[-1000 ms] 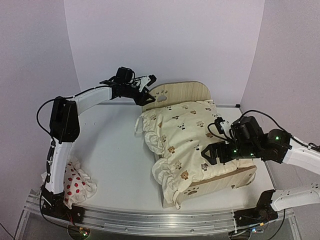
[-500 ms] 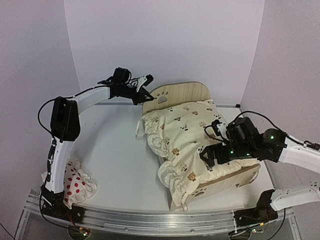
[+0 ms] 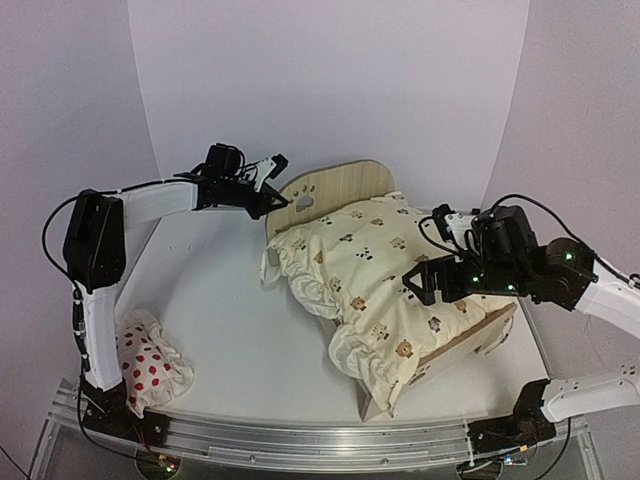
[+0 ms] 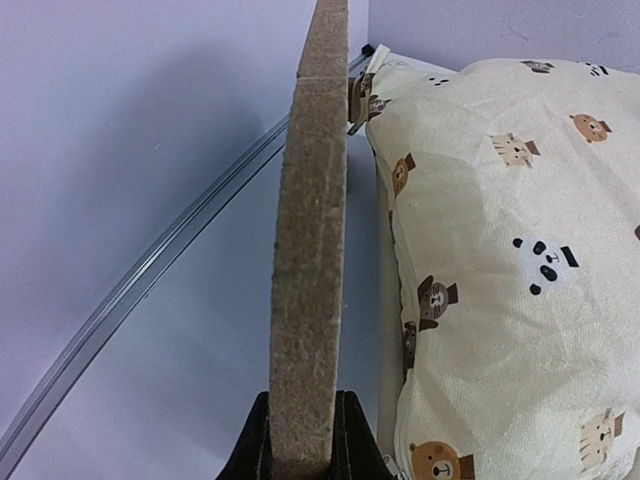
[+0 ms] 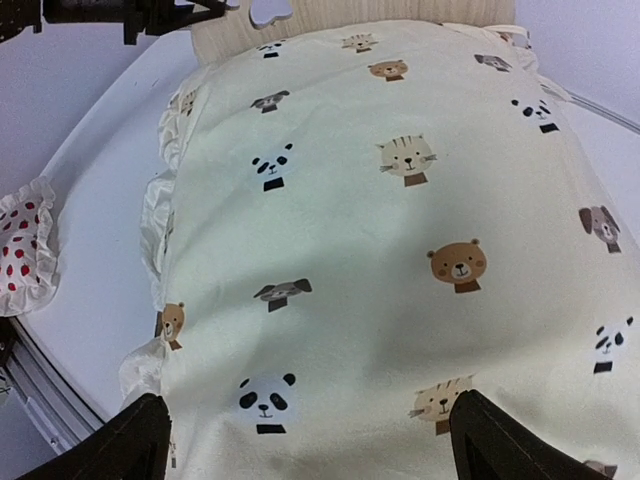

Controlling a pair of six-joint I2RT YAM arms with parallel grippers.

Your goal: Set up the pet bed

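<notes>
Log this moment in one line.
left gripper: shut on pet bed headboard | right gripper: open over cushion | pillow: on table

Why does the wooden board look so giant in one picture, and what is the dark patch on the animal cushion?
Left wrist view: the pet bed has its headboard edge right against the lens, clamped in the left gripper, so it looks huge and stretched. Right wrist view: a soft grey shadow lies across the near part of the cushion. Top view: the light is soft and even.
</notes>
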